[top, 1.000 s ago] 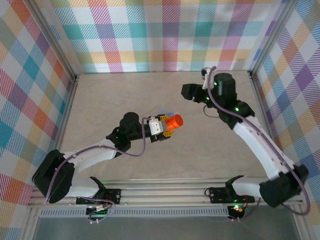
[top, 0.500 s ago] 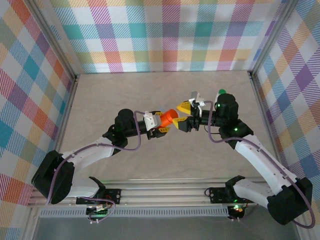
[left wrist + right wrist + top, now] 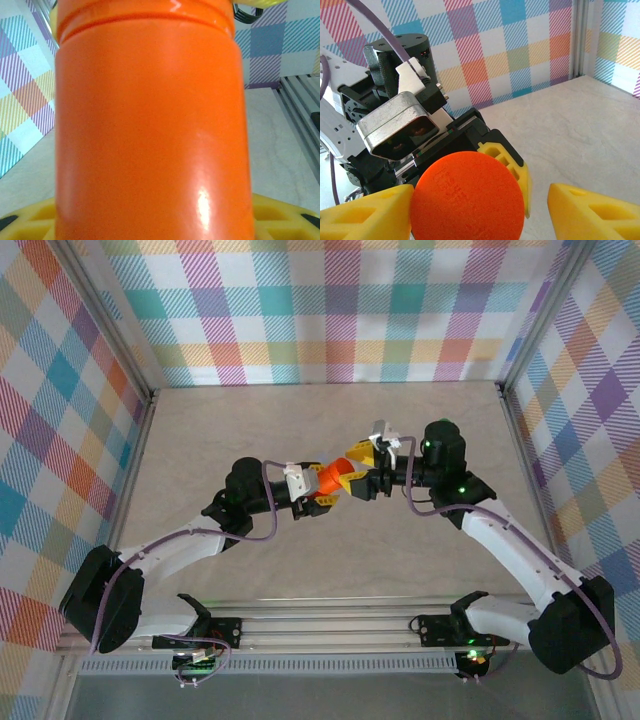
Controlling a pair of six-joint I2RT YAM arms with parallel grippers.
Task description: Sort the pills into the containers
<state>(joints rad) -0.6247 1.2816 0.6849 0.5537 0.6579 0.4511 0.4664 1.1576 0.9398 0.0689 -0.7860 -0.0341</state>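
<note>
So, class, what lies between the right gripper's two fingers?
The round end of the orange bottle, held by the left gripper; the right wrist view shows it.

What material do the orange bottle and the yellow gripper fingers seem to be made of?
Orange bottle: probably plastic, opaque and semi-gloss; a soft white highlight shows on its wall.
Yellow fingers: likely matte moulded or printed plastic, with hollow cells visible.

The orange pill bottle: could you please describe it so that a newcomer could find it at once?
Look above the middle of the beige table, where the two arms meet. The orange pill bottle is held sideways in the left gripper, its round cap inside the open right gripper. It is the one all-orange cylinder there.
</note>
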